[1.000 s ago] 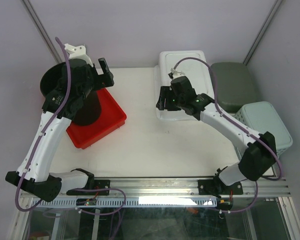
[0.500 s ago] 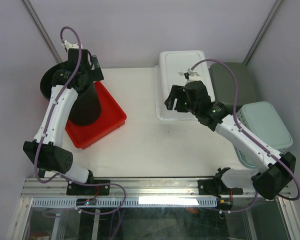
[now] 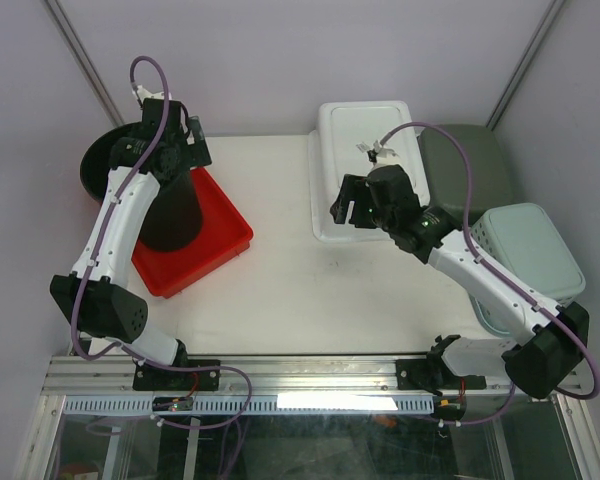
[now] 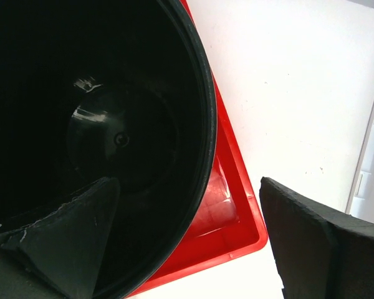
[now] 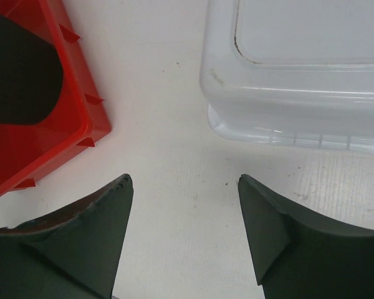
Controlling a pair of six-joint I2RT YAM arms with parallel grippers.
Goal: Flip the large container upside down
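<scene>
One white table (image 3: 280, 285) carries everything, with both arms bolted at its near edge. At the far right lies a white plastic tub (image 3: 365, 125), bottom up, its rim flange down on the table. Beside it on the right sits a grey-green bin (image 3: 470, 165), and nearer than that a pale teal basket (image 3: 530, 250).

On the left stands the large black container (image 3: 175, 215), a tapered bucket with its base in a red tray (image 3: 215, 245) and its wide mouth facing up, so it is not turned over. Whether it stands dead straight or leans a little I cannot tell. The left wrist camera looks straight down into it, to the round floor inside.

At the bucket's far right rim is the left gripper (image 4: 188, 180), its fingers spread wide. One finger (image 4: 75, 230) is inside the mouth, close to the inner wall, and the other is well outside, above the tray's corner and the bare table. It has hold of nothing.

Over open table between the tray and the white tub hangs the right gripper (image 5: 184, 177), its fingers also parted wide and empty, pointing down at the bare surface.
</scene>
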